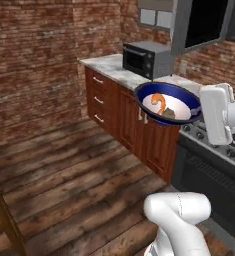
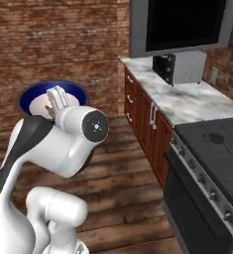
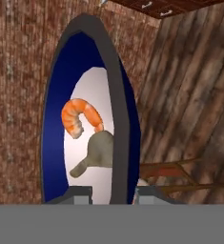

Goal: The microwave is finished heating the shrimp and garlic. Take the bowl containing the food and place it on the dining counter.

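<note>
The gripper (image 3: 112, 194) is nearly closed, its two fingers pinching the rim of the bowl (image 1: 168, 102) — one finger (image 3: 75, 195) inside the rim, the other outside. The bowl is held in the air, clear of any surface, above the wooden floor (image 1: 69, 170) beside the cabinets (image 1: 124, 120). The shrimp (image 1: 159, 102) and the garlic (image 1: 168, 114) lie touching each other on the bowl's white inside.

Shrimp (image 1: 159, 102) beside garlic (image 1: 168, 114) in bowl (image 1: 189, 98) above floor (image 1: 64, 165)
</note>
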